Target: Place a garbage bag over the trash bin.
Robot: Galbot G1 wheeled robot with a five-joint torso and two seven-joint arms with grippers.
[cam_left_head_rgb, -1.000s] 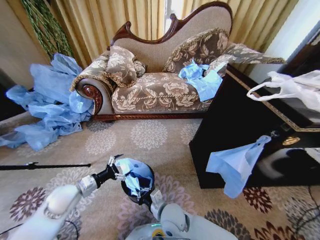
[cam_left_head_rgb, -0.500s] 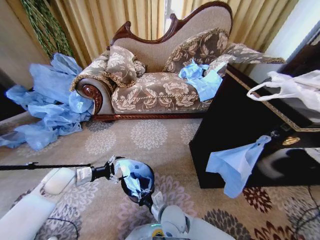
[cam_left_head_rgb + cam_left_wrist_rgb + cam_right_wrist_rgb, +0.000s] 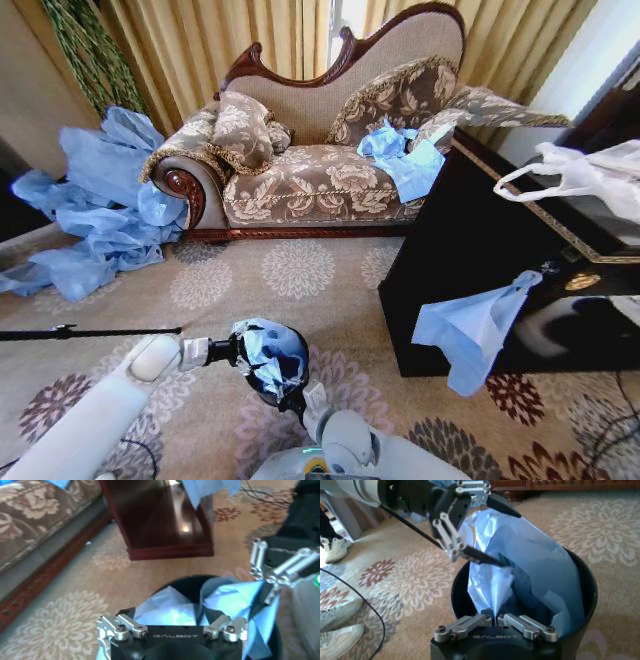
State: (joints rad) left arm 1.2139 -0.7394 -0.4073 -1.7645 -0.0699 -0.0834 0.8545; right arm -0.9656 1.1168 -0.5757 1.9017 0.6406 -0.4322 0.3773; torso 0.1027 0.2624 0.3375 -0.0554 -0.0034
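The bin (image 3: 275, 385) stands on the carpet directly in front of the robot, with the bag (image 3: 268, 355) bunched in its mouth and rising above the rim. The step in hand is judged to be spreading the bag's mouth over the rim.

**Procedure for this step**
- Keep the film taut between the two tools; slack lets the bag slide back into the bin.
- Draw each held edge outward past the rim before lowering it, so that the film folds over the outside wall.
- Move slowly. The film is thin and may tear on a fingertip or on the rim.
- Avoid pulling sideways on the bin; it appears light and could tip or slide on the carpet.

**Tool state, near to far**
- Right tool (image 3: 494, 619): at the near edge of the bin, pointing down into it. Its fingers are pressed together, pinching the near lower part of the bag just inside the rim.
- Left tool (image 3: 487, 532): at the far-left side of the bin, reaching in from the left above the rim. Its fingers (image 3: 482, 557) are spread apart; one presses against the film and the other lies across the bag's top edge. In the left wrist view the bag (image 3: 172, 609) lies between its fingers. It touches the bag but does not pinch it.

**Surroundings**
Other blue bags lie farther off on the sofa (image 3: 310, 185) and hang from the dark cabinet (image 3: 470, 260) on the right; these are not involved.
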